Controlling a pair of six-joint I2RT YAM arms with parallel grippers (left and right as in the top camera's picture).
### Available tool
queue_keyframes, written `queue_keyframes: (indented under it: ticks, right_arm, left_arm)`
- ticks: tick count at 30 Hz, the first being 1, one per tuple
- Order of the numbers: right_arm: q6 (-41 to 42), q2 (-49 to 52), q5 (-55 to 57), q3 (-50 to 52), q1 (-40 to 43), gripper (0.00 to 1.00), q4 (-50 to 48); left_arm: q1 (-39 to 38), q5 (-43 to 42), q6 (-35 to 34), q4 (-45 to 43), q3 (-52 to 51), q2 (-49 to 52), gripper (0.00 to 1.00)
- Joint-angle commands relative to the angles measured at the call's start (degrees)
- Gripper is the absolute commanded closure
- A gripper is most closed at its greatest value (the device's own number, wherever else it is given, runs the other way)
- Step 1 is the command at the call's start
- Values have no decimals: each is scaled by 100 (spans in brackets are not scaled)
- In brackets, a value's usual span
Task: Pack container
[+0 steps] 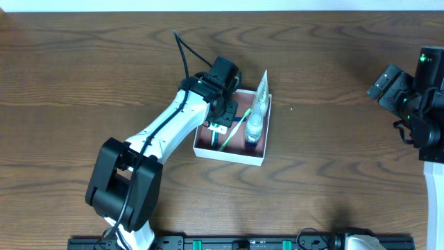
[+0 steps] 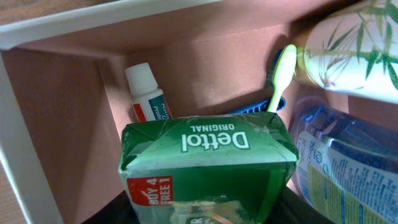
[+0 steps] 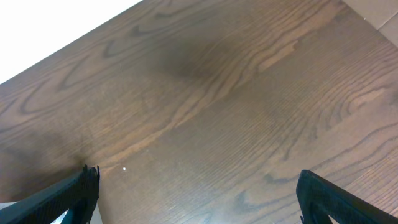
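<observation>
The container [image 1: 229, 155] is a shallow white-walled box with a pinkish-brown inside [image 2: 205, 56], at mid table. My left gripper [image 1: 220, 122] reaches down into its left half and is opening around a green Dettol soap box [image 2: 205, 162], which sits between its dark fingers [image 2: 202, 214]. In the container lie a white toothpaste tube [image 2: 148, 99], a light-green toothbrush [image 2: 281, 74], a pale bottle with a bamboo print [image 2: 348, 56] and a clear blue bottle [image 2: 342, 162]. My right gripper [image 3: 199, 193] is open and empty over bare wood at the far right [image 1: 409, 104].
The dark wooden table [image 1: 333, 55] surrounds the container. The bamboo-print bottle [image 1: 261, 90] leans over the container's far right corner. The toothbrush [image 1: 232, 132] and the blue bottle [image 1: 254, 132] fill the right half. A black rail runs along the table's front edge [image 1: 243, 243].
</observation>
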State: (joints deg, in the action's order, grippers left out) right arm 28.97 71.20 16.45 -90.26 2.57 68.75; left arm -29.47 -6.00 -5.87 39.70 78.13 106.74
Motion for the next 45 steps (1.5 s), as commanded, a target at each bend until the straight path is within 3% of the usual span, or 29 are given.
queue_keyframes:
  ticks: [1,4,5,6,7,16,22,25,31,39,45]
  right_arm:
    - [-13,7,44,-37,42,1,4]
    - [-13,7,42,-37,42,1,4]
    - [-13,7,42,-37,42,1,4]
    - [-13,7,44,-37,42,1,4]
    - [-13,7,44,-37,42,1,4]
    - [-13,7,44,-37,42,1,4]
    - [-13,7,42,-37,42,1,4]
    - [-13,7,42,-37,42,1,4]
    - [-13,7,44,-37,42,1,4]
    - [-13,7,44,-37,42,1,4]
    - [-13,7,42,-37,42,1,4]
  left_arm:
    - [-2,61,-68,13,83,-166,39]
    - [4,61,-66,50,168,-358,30]
    - [4,61,-68,50,186,-455,24]
    - [4,63,-66,48,197,-546,7]
    - [4,63,-68,48,205,-684,2]
    - [76,437,-59,-35,205,-2286,2]
    - [79,1731,-17,-55,205,-3917,2]
    - [79,2352,455,39,203,-4739,2]
    - [81,3335,584,1073,195,-5687,2]
    - [79,3670,181,2505,92,-6194,2]
    - [533,3390,-310,2326,-717,-6662,2]
